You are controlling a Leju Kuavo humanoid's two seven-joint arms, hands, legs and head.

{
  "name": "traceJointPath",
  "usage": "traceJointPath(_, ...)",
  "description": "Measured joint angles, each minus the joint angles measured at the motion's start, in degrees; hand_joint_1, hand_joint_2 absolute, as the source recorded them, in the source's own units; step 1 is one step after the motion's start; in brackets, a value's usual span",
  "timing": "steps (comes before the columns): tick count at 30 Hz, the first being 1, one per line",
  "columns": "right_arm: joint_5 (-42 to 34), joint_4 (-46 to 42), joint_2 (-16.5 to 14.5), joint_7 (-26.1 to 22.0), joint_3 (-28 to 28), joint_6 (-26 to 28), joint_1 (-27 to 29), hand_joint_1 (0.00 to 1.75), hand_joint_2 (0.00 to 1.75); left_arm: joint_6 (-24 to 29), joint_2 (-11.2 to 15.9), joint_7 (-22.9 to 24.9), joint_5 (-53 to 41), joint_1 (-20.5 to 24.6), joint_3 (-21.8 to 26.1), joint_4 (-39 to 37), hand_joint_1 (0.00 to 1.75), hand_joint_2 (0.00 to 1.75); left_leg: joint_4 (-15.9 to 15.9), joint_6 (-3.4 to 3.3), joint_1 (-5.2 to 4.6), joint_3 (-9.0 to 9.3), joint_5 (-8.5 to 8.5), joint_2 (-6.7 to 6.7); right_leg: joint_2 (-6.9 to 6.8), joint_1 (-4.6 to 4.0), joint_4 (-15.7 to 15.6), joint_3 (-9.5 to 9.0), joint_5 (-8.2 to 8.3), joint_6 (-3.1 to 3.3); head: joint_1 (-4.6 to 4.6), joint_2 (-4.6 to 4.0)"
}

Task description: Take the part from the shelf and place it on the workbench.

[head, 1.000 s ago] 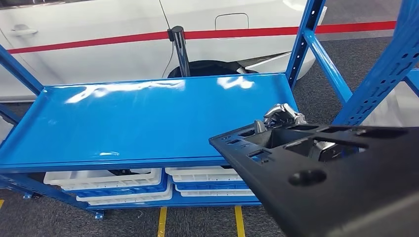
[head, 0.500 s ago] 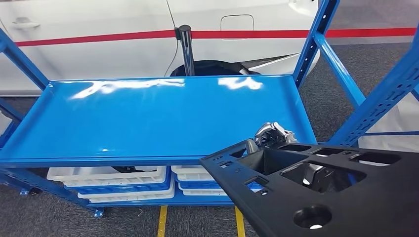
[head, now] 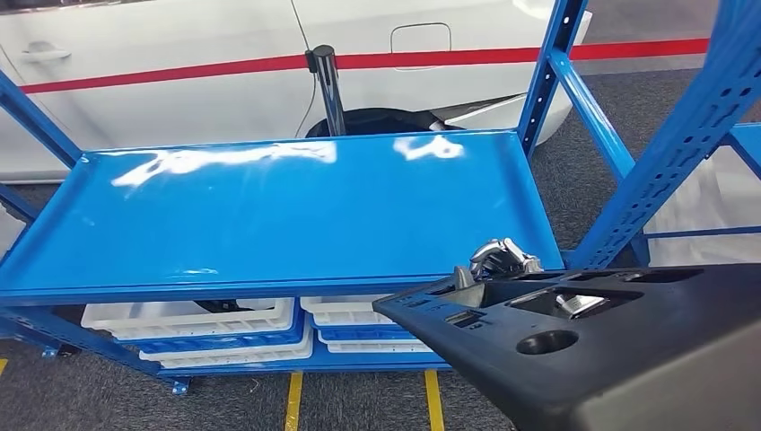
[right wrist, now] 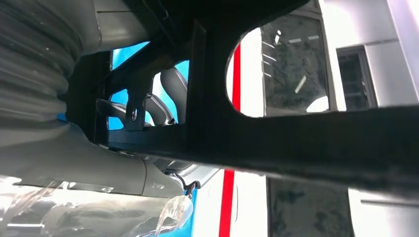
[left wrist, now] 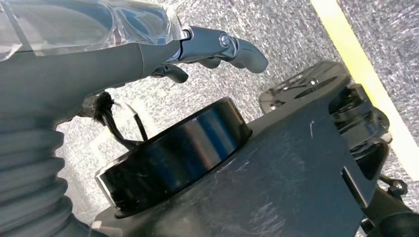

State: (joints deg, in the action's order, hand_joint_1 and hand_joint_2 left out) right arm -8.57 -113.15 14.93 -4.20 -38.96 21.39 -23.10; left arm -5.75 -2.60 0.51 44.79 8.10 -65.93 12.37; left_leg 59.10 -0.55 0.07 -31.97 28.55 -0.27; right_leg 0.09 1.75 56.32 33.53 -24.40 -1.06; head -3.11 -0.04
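The black part, a flat moulded panel with cut-outs and no legible writing, was held in front of the blue shelf, just off its near right corner. The right hand gripped it, fingers hooked through an opening. The left hand hung over grey floor, fingers loosely curled, holding nothing.

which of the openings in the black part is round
The one nearest the camera in the head view, a circular hole in the black part. The openings beyond it, toward the right hand, are angular and irregular.
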Motion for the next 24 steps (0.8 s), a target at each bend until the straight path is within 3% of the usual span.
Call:
traceJointPath(2, -0.16, -0.24, 0.02, -0.10, 0.08, 0.34, 0.74, 1.75, 1.75, -0.99, 0.02, 0.09, 0.06, 0.25, 0.28, 0.00, 0.00, 1.75, 7.60, 0.54, 0.14, -2.21, 4.89, 0.00, -0.07, -0.04, 0.01, 0.80, 0.60, 0.39, -0.01, 0.00)
traceJointPath(3, -0.29, -0.31, 0.02, -0.22, 0.16, 0.51, 1.25, 1.75, 1.75, -1.54, 0.04, 0.10, 0.06, 0.37, 0.44, 0.00, 0.00, 1.75, 10.60, 0.67, 0.18, -2.78, 6.46, 0.00, -0.10, -0.08, 0.02, 1.23, 0.94, 0.42, -0.01, 0.01)
traceJointPath(4, -0.41, -0.36, 0.02, -0.39, 0.27, 0.67, 1.82, 1.75, 1.75, -2.02, 0.05, 0.13, 0.05, 0.41, 0.57, 0.00, 0.00, 1.75, 11.69, 0.68, 0.18, -2.42, 7.01, 0.00, -0.13, -0.12, 0.03, 1.69, 1.33, 0.38, 0.00, 0.01)
traceJointPath(5, -0.49, -0.39, 0.02, -0.59, 0.39, 0.79, 2.36, 1.75, 1.75, -2.13, 0.07, 0.14, 0.02, 0.35, 0.67, 0.00, 0.00, 1.75, 10.25, 0.56, 0.18, -0.94, 6.42, 0.01, -0.13, -0.15, 0.03, 2.16, 1.75, 0.32, 0.00, 0.01)
traceJointPath(8, -0.49, -0.63, 0.02, -1.10, 0.77, 0.99, 3.29, 1.75, 1.75, -2.19, 0.09, 0.25, -0.09, 0.08, 0.81, 0.00, 0.00, 1.75, -2.29, -0.47, -0.15, 6.93, 2.57, 0.00, 0.01, -0.22, -0.06, 3.37, 3.19, -0.17, 0.01, 0.00)
traceJointPath(9, -0.46, -0.75, 0.03, -1.23, 0.93, 1.03, 3.48, 1.75, 1.75, -2.27, 0.12, 0.27, -0.11, 0.02, 0.82, 0.00, 0.00, 1.75, -5.23, -0.81, -0.41, 8.44, 1.78, -0.01, 0.06, -0.18, -0.14, 3.60, 3.67, -0.48, 0.01, 0.00)
traceJointPath(10, -0.42, -0.84, 0.03, -1.36, 1.10, 1.07, 3.70, 1.75, 1.75, -2.36, 0.15, 0.27, -0.11, -0.06, 0.84, 0.00, 0.00, 1.75, -6.60, -1.08, -0.68, 8.99, 1.40, -0.01, 0.09, -0.12, -0.28, 3.74, 4.16, -0.85, 0.00, 0.00)
traceJointPath(13, 0.07, -0.95, 0.03, -1.73, 1.43, 1.38, 4.41, 1.75, 1.75, -2.44, 0.18, 0.28, -0.09, -0.31, 0.86, 0.00, 0.00, 1.75, -6.93, -1.92, -0.98, 7.77, -0.31, 0.39, 0.31, 0.03, -1.24, 3.98, 5.52, -1.99, -0.03, 0.00)
traceJointPath(14, 0.33, -0.97, 0.05, -1.81, 1.54, 1.54, 4.61, 1.75, 1.75, -2.40, 0.19, 0.28, -0.08, -0.30, 0.87, 0.00, 0.00, 1.75, -7.24, -2.32, -0.86, 7.20, -1.22, 0.65, 0.40, 0.00, -0.78, 4.43, 4.52, -2.18, 0.01, 0.00)
traceJointPath(15, 0.55, -1.00, 0.07, -1.87, 1.66, 1.67, 4.79, 1.75, 1.75, -2.37, 0.19, 0.27, -0.07, -0.26, 0.89, 0.00, 0.00, 1.75, -7.56, -2.69, -0.69, 6.48, -2.18, 0.96, 0.43, -0.04, 0.86, 5.16, 2.28, -2.30, 0.04, 0.00)
traceJointPath(17, 0.80, -1.02, 0.12, -1.88, 1.87, 1.84, 5.23, 1.75, 1.75, -2.31, 0.20, 0.22, -0.04, -0.16, 0.92, 0.00, 0.00, 1.75, -7.66, -3.19, -0.60, 4.94, -3.62, 1.60, 0.31, -0.08, 8.02, 7.01, -4.34, -2.40, 0.17, 0.00)
traceJointPath(18, 0.84, -1.03, 0.16, -1.86, 1.95, 1.90, 5.46, 1.75, 1.75, -2.31, 0.20, 0.19, -0.02, -0.15, 0.94, 0.00, 0.00, 1.75, -7.60, -3.27, -0.65, 4.14, -4.23, 1.99, 0.28, -0.09, 12.07, 7.58, -6.37, -2.51, 0.20, 0.00)
traceJointPath(19, 0.86, -1.03, 0.21, -1.84, 2.00, 1.93, 5.65, 1.75, 1.75, -2.31, 0.20, 0.17, 0.00, -0.11, 0.97, 0.00, 0.00, 1.75, -7.53, -3.26, -0.72, 3.35, -4.79, 2.43, 0.25, -0.13, 15.12, 7.60, -6.85, -2.61, 0.24, 0.00)
traceJointPath(20, 0.94, -1.03, 0.25, -1.83, 2.05, 1.97, 5.78, 1.75, 1.75, -2.32, 0.20, 0.17, 0.01, -0.06, 1.01, 0.00, 0.00, 1.75, -7.40, -3.20, -0.78, 2.60, -5.30, 2.81, 0.21, -0.16, 16.40, 6.81, -5.86, -2.69, 0.25, 0.00)
traceJointPath(21, 1.12, -1.03, 0.28, -1.81, 2.10, 1.99, 5.87, 1.75, 1.75, -2.32, 0.20, 0.18, 0.02, -0.01, 1.04, 0.00, 0.00, 1.75, -7.22, -3.08, -0.81, 1.91, -5.73, 3.09, 0.12, -0.16, 15.47, 4.97, -4.17, -2.70, 0.26, 0.00)
traceJointPath(22, 1.42, -1.03, 0.30, -1.81, 2.17, 2.02, 5.93, 1.75, 1.75, -2.33, 0.20, 0.21, 0.02, 0.08, 1.07, 0.00, 0.00, 1.75, -6.90, -2.91, -0.82, 1.29, -6.06, 3.32, -0.11, -0.16, 12.45, 2.11, -2.76, -2.66, 0.26, 0.00)
traceJointPath(24, 2.07, -1.08, 0.34, -1.79, 2.34, 2.07, 5.92, 1.75, 1.75, -2.33, 0.19, 0.30, -0.02, 0.28, 1.09, 0.00, 0.00, 1.75, -5.92, -2.48, -1.00, 0.24, -6.48, 3.64, -0.77, -0.38, 3.47, -4.65, -2.78, -2.32, 0.25, 0.00)
